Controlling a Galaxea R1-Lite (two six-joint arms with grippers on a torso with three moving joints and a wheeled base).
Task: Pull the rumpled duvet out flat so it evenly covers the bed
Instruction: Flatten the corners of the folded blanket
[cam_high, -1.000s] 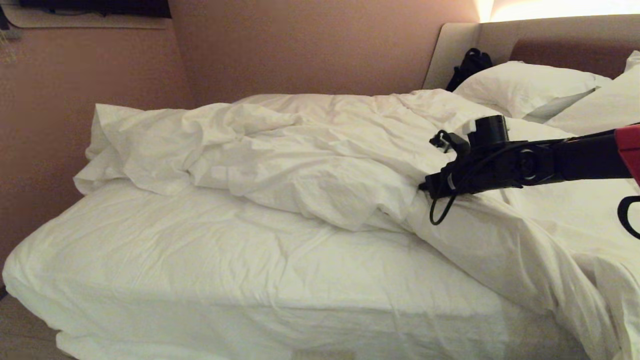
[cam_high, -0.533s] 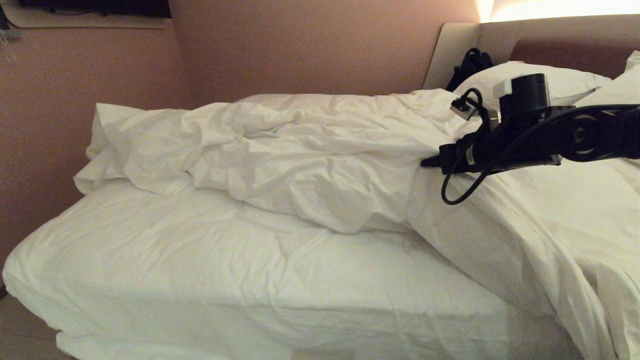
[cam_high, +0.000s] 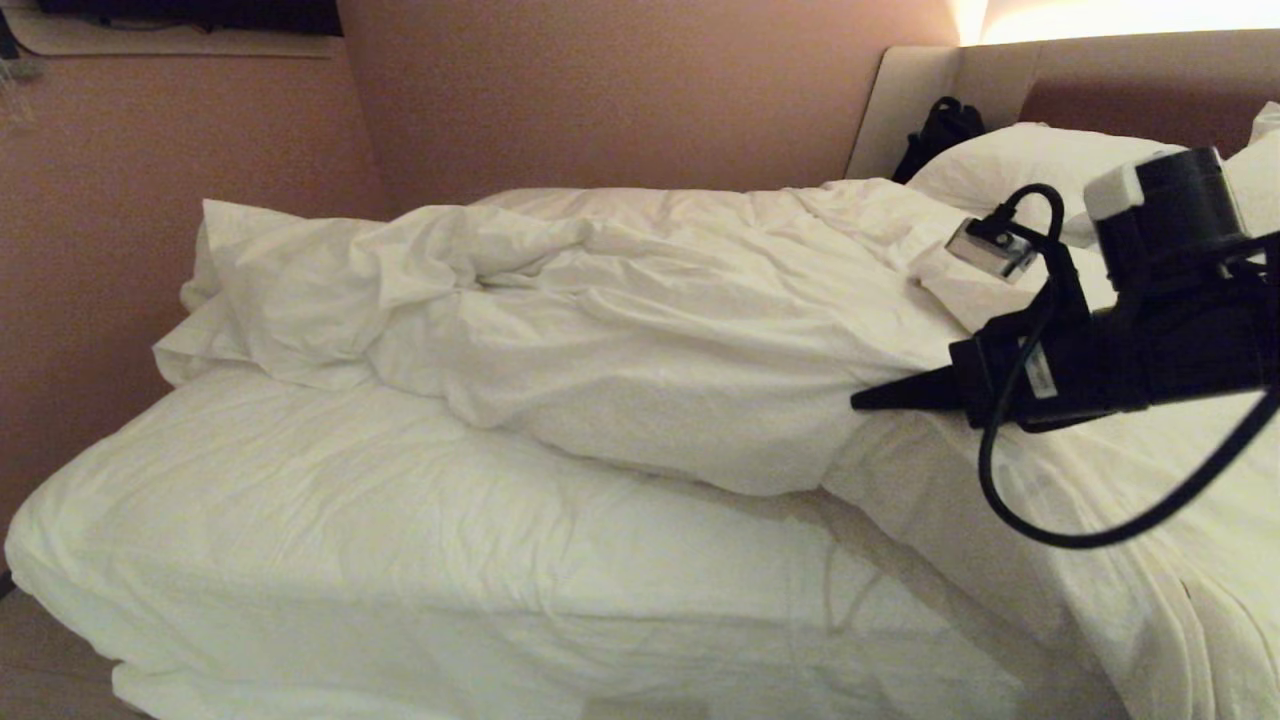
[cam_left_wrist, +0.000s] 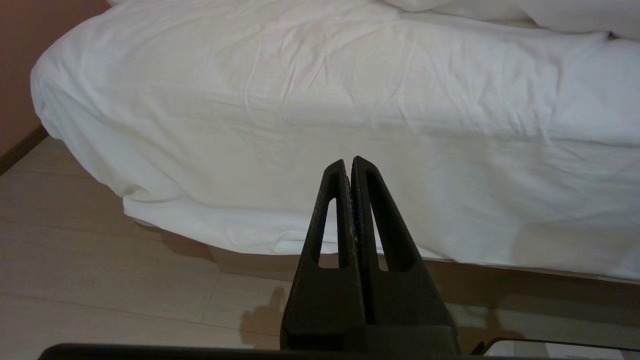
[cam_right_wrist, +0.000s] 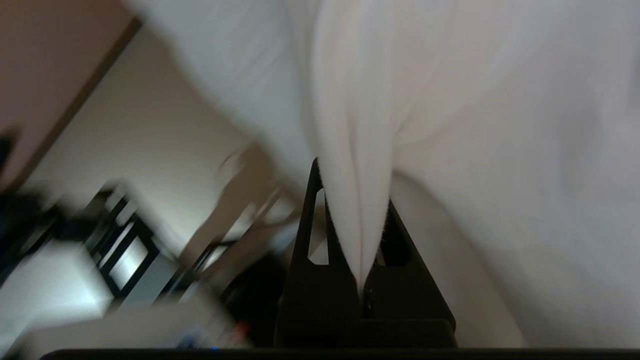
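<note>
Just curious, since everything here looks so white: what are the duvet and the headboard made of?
The duvet looks like matte woven cotton over soft filling: it creases finely and bunches puffily. The headboard seems padded, smooth beige and maroon upholstery, perhaps leatherette; hard to tell.

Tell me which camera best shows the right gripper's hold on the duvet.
The right wrist view: the right gripper is shut on a fold of the duvet bunched between its fingers. The head view shows that gripper side-on at the duvet's edge, the pinch itself hidden. The left wrist view shows mostly the sheeted mattress and the floor, not the grip.
</note>
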